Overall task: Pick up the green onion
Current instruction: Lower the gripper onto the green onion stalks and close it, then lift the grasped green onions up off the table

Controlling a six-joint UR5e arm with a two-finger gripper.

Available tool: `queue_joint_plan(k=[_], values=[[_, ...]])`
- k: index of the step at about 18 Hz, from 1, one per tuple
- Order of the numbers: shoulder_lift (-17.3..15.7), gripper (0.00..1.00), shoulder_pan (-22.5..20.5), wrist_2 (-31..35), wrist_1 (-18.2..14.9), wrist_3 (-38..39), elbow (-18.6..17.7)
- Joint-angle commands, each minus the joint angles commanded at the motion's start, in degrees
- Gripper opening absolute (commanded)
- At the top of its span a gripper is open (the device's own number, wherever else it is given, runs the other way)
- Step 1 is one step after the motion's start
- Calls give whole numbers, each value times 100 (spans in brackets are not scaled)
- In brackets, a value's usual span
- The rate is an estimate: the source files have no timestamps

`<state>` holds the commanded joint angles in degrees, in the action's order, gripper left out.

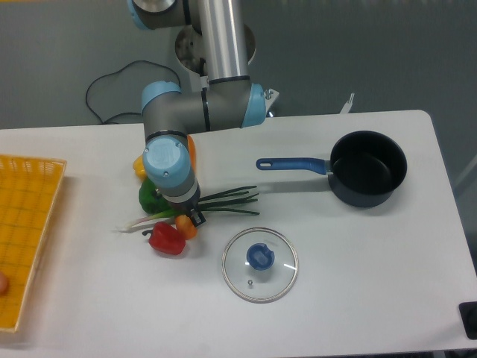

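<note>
The green onion [231, 200] lies on the white table, its whitish end [138, 222] pointing left and its dark green leaves fanning right. My gripper [191, 215] hangs straight down over the stalk's middle, mostly hidden under the blue wrist [168, 165]. One dark fingertip [198, 218] shows beside the stalk. Whether the fingers are open or shut on the stalk cannot be seen from this view.
A green bell pepper [152, 197], a red pepper [167, 238], a small orange pepper [186, 226] and a yellow pepper [139, 165] crowd the onion. A glass lid [260, 264] lies in front, a black pot [367, 168] at right, a yellow basket [26, 224] at left.
</note>
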<state>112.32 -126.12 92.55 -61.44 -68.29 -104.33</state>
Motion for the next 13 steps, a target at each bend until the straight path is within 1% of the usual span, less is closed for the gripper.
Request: queue_joint_plan(k=[2, 6, 9, 13], values=[[9, 57, 9, 0, 0, 9, 0], [26, 46, 0, 0, 88, 79, 0], [44, 35, 9, 0, 97, 333, 26], [44, 28, 0, 0, 97, 378, 44]])
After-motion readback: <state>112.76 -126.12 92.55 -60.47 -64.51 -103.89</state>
